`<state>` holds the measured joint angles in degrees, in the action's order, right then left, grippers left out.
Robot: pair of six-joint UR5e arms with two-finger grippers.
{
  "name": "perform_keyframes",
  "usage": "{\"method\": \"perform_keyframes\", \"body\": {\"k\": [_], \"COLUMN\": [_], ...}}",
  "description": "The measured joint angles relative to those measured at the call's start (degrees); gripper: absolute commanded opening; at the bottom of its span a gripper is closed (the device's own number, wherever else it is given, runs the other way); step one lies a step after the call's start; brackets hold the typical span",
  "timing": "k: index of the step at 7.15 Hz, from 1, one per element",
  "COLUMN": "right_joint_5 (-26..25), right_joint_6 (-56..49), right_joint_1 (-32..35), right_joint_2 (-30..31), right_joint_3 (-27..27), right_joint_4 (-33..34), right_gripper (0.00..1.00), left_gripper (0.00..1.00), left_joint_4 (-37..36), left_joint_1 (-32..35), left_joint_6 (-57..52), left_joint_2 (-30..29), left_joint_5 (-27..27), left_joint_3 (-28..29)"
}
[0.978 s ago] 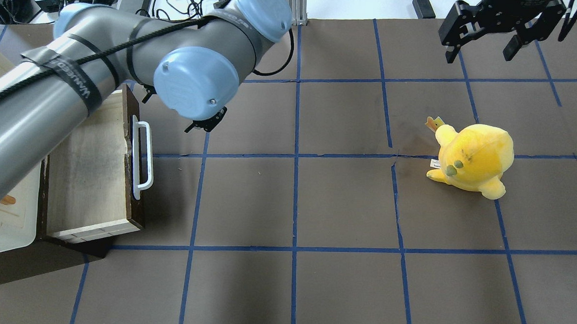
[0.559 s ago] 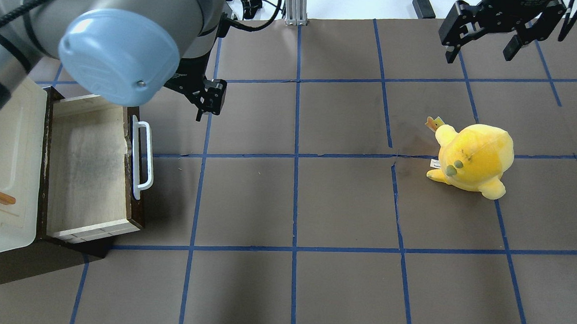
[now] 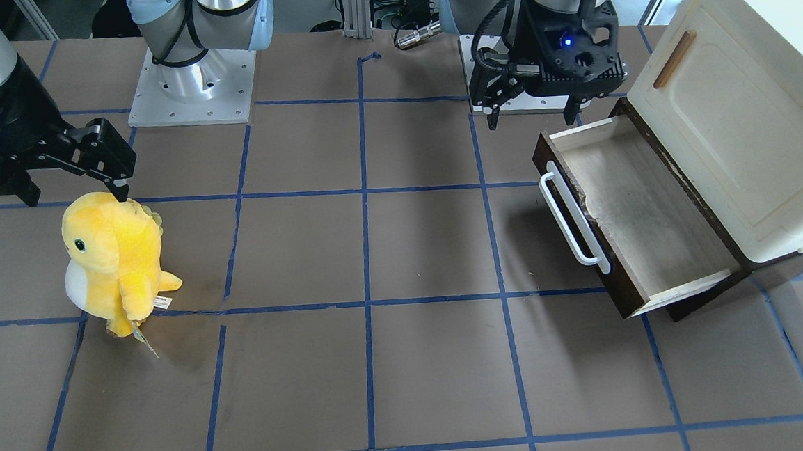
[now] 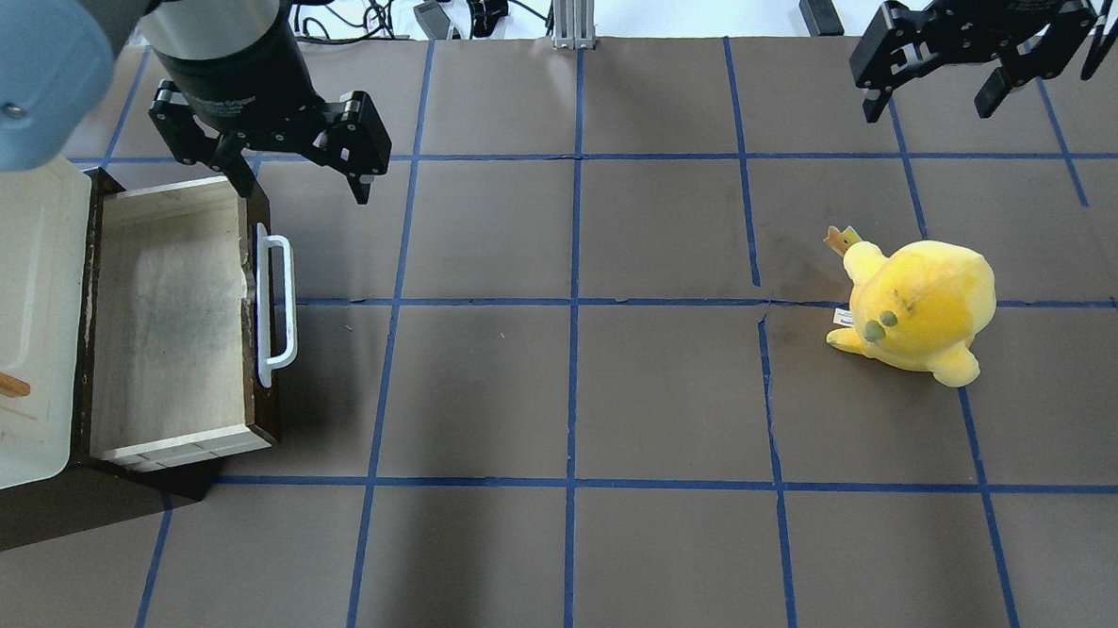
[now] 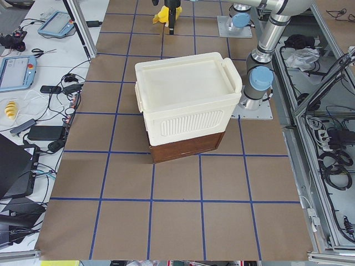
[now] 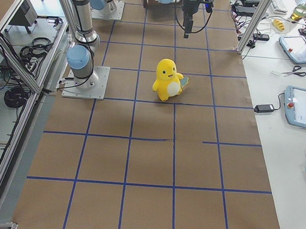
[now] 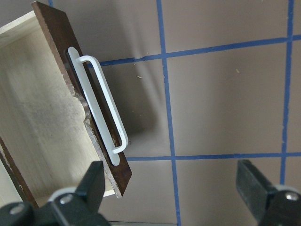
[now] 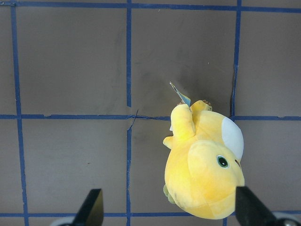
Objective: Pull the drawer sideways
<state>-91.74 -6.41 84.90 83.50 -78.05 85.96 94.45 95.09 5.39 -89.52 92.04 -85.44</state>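
The drawer stands pulled out of the cabinet, with a dark brown front, a pale wood inside and a long white bar handle. It also shows in the front view and the left wrist view, with the handle left of centre in the latter. My left gripper is open and empty. It hangs above the far end of the drawer front without touching it, and shows in the front view too. My right gripper is open and empty at the far right.
A cream-white cabinet with a small brown handle sits over the drawer at the table's left end. A yellow plush toy stands on the right half, below my right gripper. Brown mats with blue tape lines cover the table.
My left arm has swung up and to the left. Its gripper has moved left to the drawer's far end and turned. The drawer, the plush and the right arm have not moved.
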Motion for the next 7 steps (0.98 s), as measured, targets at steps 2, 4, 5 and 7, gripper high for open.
{"method": "perform_keyframes", "body": {"k": [2, 4, 5, 7], "right_joint_5": [-0.02, -0.02, -0.02, -0.02], "right_joint_6": [0.0, 0.0, 0.0, 0.0], "right_joint_1": [0.0, 0.0, 0.0, 0.0], "right_joint_2": [0.0, 0.0, 0.0, 0.0], "right_joint_3": [0.0, 0.0, 0.0, 0.0], "right_joint_4": [0.0, 0.0, 0.0, 0.0], "right_gripper": [1.0, 1.0, 1.0, 1.0], "left_gripper": [1.0, 1.0, 1.0, 1.0], "left_joint_4": [-0.27, -0.36, -0.41, -0.49], "left_joint_1": [-2.0, -2.32, -2.37, -2.4], "left_joint_6": [-0.31, -0.71, -1.24, -2.39], "left_joint_2": [0.35, 0.37, 0.35, 0.32], "left_joint_5": [-3.04, -3.78, -3.85, -3.88], "left_joint_3": [-0.06, -0.07, -0.03, 0.06]}}
